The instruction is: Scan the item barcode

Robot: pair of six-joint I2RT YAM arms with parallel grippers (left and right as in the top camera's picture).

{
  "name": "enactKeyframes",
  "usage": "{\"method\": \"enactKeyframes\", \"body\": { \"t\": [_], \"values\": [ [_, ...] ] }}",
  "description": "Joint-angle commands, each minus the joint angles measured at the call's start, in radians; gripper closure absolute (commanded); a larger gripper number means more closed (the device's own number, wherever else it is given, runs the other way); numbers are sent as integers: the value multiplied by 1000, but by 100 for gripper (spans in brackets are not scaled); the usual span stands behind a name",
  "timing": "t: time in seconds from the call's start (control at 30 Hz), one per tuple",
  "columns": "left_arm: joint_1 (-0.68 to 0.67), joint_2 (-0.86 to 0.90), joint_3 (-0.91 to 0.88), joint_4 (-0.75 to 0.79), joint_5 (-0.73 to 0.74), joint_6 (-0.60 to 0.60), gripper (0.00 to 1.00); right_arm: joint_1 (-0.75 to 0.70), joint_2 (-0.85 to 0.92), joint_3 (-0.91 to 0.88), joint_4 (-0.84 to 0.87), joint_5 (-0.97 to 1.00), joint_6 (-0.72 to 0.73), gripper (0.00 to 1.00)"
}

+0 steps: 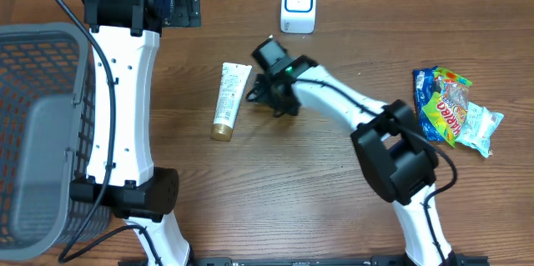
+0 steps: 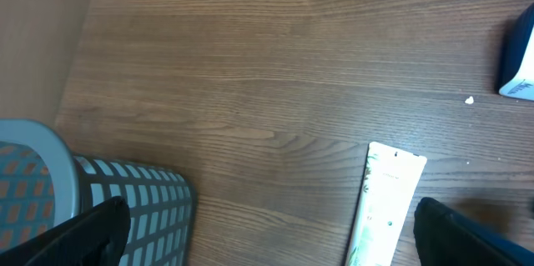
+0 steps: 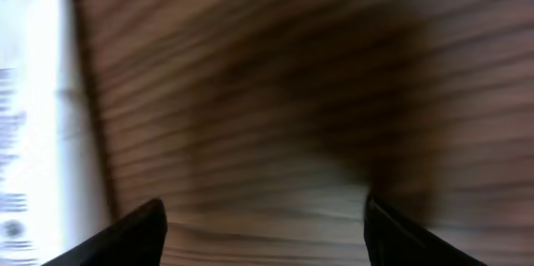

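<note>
The item, a white tube [image 1: 230,97] with a gold cap, lies flat on the wooden table. In the left wrist view the tube [image 2: 384,208] sits low between my fingers, nearer the right one. No barcode shows on it. My right gripper [image 1: 272,97] hovers just right of the tube, open and empty. In the blurred right wrist view the gripper [image 3: 263,233] frames bare wood, with the tube [image 3: 33,116] at the left edge. My left gripper [image 1: 185,6] is at the table's back, its jaws [image 2: 271,241] wide open. A white scanner [image 1: 298,4] stands at the back.
A grey mesh basket [image 1: 37,133] fills the left side, and its corner [image 2: 125,208] shows in the left wrist view. Several colourful snack packs [image 1: 455,107] lie at the right. The scanner's edge [image 2: 521,66] shows at the far right of the left wrist view.
</note>
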Motion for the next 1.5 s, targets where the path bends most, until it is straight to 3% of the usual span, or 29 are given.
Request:
{"method": "enactKeyframes", "body": {
  "t": [0.0,0.17,0.33,0.53,0.67,1.03,1.3,1.47],
  "values": [
    [-7,-4,13,0,-5,-11,0,-27,-24,-21,-45,10,-99,18],
    [-7,-4,13,0,-5,-11,0,-20,-43,-21,138,-94,-290,11],
    [-7,-4,13,0,-5,-11,0,24,-9,-22,425,-73,-312,12],
    [-7,-4,13,0,-5,-11,1,103,47,-21,652,72,-315,15],
    [-7,-4,13,0,-5,-11,0,147,63,-22,760,66,-351,26],
    [-7,-4,13,0,-5,-11,1,190,114,-22,719,-89,-450,26],
    [-7,-4,13,0,-5,-11,0,168,109,-19,483,-92,-435,29],
    [-7,-4,13,0,-5,-11,0,106,61,-19,285,-92,-337,34]
  ]
}}
